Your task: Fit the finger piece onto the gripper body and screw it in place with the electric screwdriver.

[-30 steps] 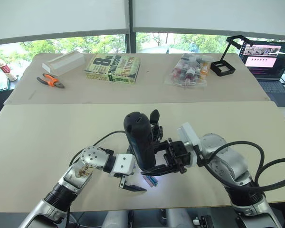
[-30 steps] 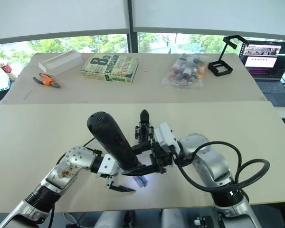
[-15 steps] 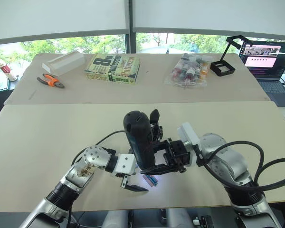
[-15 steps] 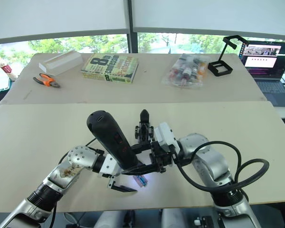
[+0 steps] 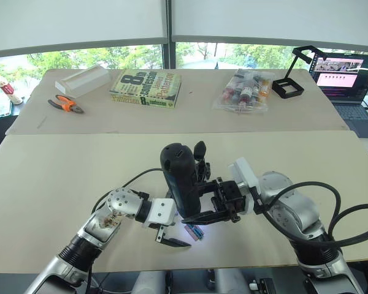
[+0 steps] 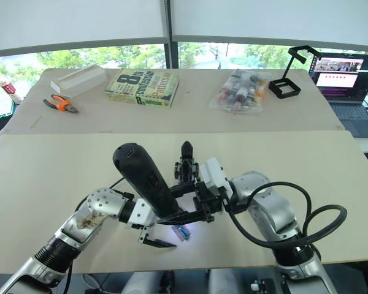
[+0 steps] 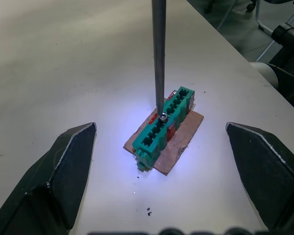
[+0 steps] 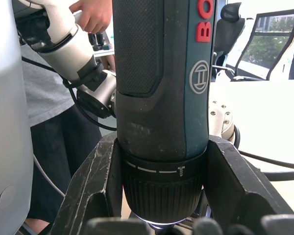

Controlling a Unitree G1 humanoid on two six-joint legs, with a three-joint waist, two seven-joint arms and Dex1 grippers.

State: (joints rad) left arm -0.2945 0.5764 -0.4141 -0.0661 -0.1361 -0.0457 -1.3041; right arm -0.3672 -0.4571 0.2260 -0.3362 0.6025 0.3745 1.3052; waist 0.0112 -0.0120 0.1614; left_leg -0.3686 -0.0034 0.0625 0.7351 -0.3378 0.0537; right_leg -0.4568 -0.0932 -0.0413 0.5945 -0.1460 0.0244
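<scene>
My right gripper (image 5: pixel 207 209) is shut on the electric screwdriver (image 5: pixel 178 180), holding the thick black tool upright over the near table. Its thin metal bit (image 7: pixel 159 54) rests tip-down on a screw atop a small green block (image 7: pixel 164 127), which lies on a brown card lit by the tool's light. My left gripper (image 7: pixel 160 126) is open, one finger on each side of the block and touching nothing. The gripper body (image 6: pixel 185 166), with its upright pointed finger, stands just behind the screwdriver. The finger piece is in view.
On the far table lie orange pliers (image 5: pixel 65 104), a white box (image 5: pixel 83 79), a book (image 5: pixel 146 89), a bag of small bottles (image 5: pixel 245 90) and a black stand (image 5: pixel 291 82), with a laptop (image 5: pixel 346 79) beside the table to its right. A person's hand (image 8: pixel 93 14) shows behind the screwdriver in the right wrist view.
My left gripper has stayed put. The right gripper and the screwdriver have stayed put.
</scene>
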